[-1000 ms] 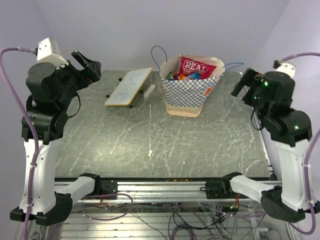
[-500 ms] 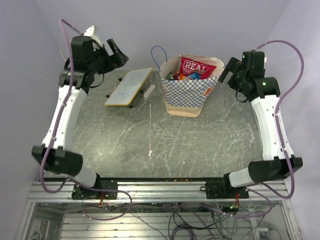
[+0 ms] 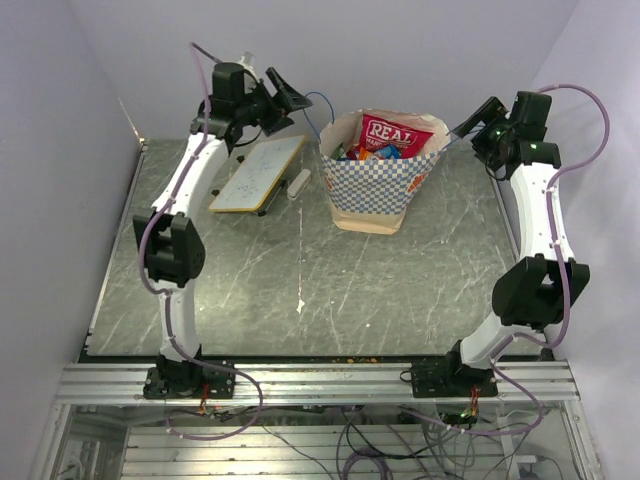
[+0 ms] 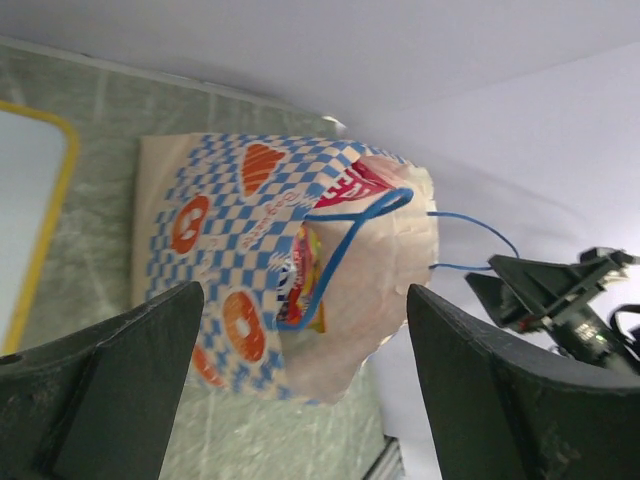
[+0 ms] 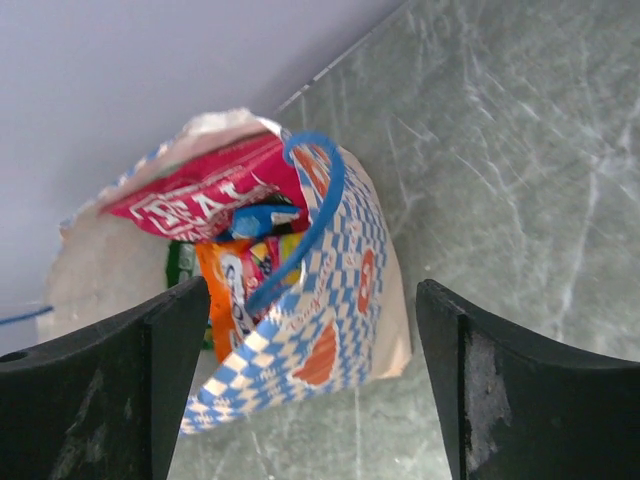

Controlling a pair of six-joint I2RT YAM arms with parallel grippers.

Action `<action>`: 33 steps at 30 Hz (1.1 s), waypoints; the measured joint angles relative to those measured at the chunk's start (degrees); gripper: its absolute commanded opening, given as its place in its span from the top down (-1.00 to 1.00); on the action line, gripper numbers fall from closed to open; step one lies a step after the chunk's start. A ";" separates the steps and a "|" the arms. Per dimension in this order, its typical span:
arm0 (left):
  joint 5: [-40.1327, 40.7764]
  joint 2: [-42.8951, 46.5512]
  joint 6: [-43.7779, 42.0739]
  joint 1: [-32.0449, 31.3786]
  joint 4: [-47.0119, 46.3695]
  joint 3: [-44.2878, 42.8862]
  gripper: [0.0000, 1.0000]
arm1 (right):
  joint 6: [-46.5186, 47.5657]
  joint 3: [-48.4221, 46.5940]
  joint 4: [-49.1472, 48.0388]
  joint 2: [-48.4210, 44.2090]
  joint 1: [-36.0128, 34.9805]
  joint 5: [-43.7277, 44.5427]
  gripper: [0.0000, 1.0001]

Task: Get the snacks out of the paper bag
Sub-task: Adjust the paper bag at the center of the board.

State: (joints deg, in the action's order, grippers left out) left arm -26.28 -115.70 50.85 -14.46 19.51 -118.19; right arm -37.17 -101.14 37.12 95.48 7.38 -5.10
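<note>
The paper bag (image 3: 375, 188) stands upright holding the snacks (image 3: 393, 133).

Upper centre of the top view: cream paper bag (image 3: 375, 195), upright, mouth open, blue-and-white checkered band with orange marks, thin blue string handles. Packed inside: glossy snacks (image 3: 372, 150), red "REAL" bag (image 3: 395, 133) topmost below the back rim, blue, orange and green packets beneath.

The left arm (image 3: 195, 168) and right arm (image 3: 541, 214) share white links, black joints, lilac cables (image 3: 603, 115) and black fingers (image 4: 110, 390).
</note>
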 measured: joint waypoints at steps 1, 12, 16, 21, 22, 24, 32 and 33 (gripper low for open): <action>-0.68 -2.03 1.03 -0.55 -0.66 -1.70 -0.81 | -0.46 0.00 -1.27 0.79 0.70 -1.31 -0.56; -3.67 -12.09 6.91 -6.99 -3.19 -12.33 0.12 | 0.07 -4.37 -4.72 6.69 2.34 -9.01 0.57; -3.78 -13.35 7.80 -6.82 -3.45 -14.82 0.52 | 2.03 -6.45 -3.96 6.73 2.36 -9.05 1.00; -3.61 -13.07 6.99 -6.86 -2.47 -14.64 0.86 | 4.57 -7.32 -2.34 5.66 2.32 -9.09 1.00; -3.50 -12.68 6.62 -7.04 -2.01 -14.16 0.86 | 5.05 -6.82 -2.08 4.98 2.29 -9.22 1.00; -3.32 -11.39 6.32 -7.48 -1.25 -12.92 0.86 | 5.84 -5.31 -1.46 3.23 2.21 -9.92 1.00; -0.81 -2.54 4.28 -10.56 0.79 -3.54 0.86 | 9.92 2.91 2.49 -8.83 -3.41 -13.27 1.00; -0.57 -1.55 4.11 -10.88 1.22 -2.34 0.86 | 10.29 3.67 3.08 -10.47 -4.63 -13.66 1.00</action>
State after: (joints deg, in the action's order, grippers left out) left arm -26.85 -117.25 54.96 -25.34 20.73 -120.53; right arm -26.87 -97.47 40.21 85.01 2.74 -18.76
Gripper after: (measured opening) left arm 0.081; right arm 0.009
